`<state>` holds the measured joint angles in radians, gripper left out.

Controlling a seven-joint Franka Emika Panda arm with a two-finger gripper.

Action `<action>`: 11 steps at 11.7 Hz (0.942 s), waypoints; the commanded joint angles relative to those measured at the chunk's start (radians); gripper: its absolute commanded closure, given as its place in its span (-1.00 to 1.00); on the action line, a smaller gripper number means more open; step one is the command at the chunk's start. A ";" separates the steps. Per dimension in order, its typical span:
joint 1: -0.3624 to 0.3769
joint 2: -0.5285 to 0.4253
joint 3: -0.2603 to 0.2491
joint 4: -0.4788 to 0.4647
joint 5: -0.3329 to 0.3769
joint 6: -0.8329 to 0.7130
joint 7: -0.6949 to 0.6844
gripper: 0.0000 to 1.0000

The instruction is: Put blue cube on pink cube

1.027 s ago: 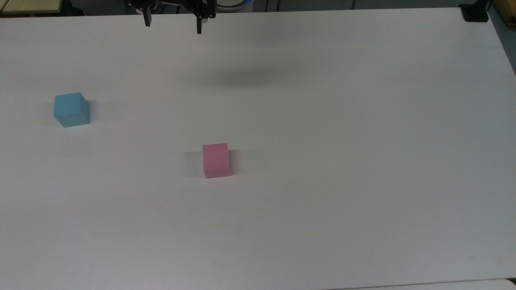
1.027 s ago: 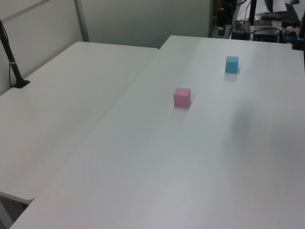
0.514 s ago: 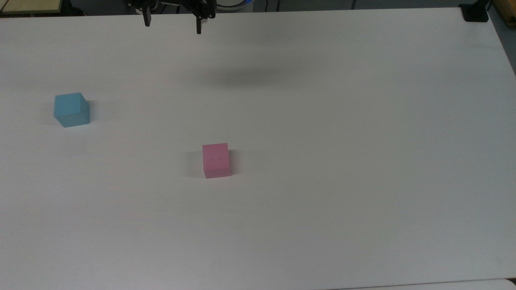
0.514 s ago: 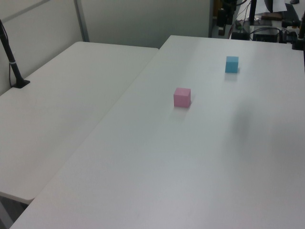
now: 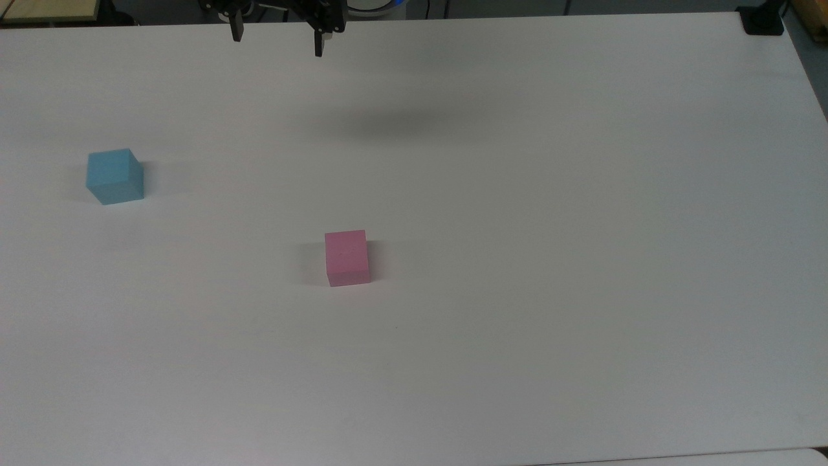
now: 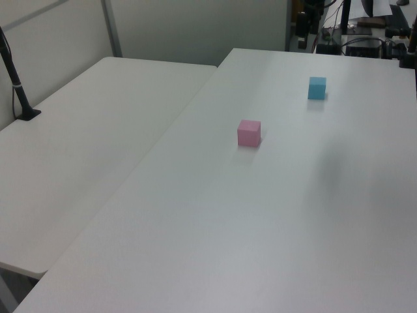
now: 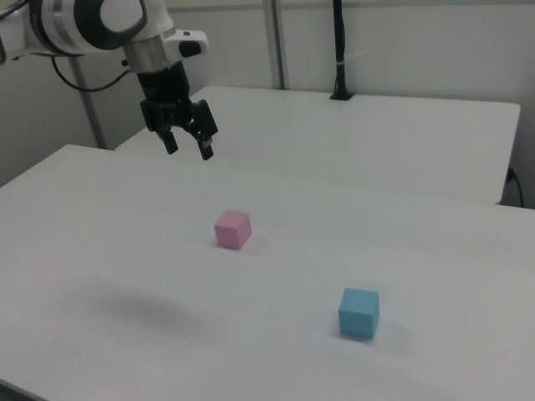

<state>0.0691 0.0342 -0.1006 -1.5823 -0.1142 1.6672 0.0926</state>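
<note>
- blue cube (image 5: pixel 114 176): plain light sky-blue
- pink cube (image 5: pixel 347 257): plain pastel pink
- table (image 5: pixel 550 226): plain white
- gripper (image 7: pixel 189 149): black fingers, on a white-and-black arm (image 7: pixel 100 21)

Table (image 5: pixel 517 259): two cubes, well apart. Blue cube (image 5: pixel 115 176) near the top view's left edge. Pink cube (image 5: pixel 347 257) toward the middle, right of and below it. Gripper (image 5: pixel 277 40) above the table's far edge, jaws spread, holding nothing.
</note>
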 commanded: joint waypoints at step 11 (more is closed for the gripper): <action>-0.187 0.013 -0.037 -0.054 0.001 -0.064 0.075 -1.00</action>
<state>-0.0444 0.0459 -0.1089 -1.6100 -0.1144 1.6077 0.1747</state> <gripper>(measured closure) 0.000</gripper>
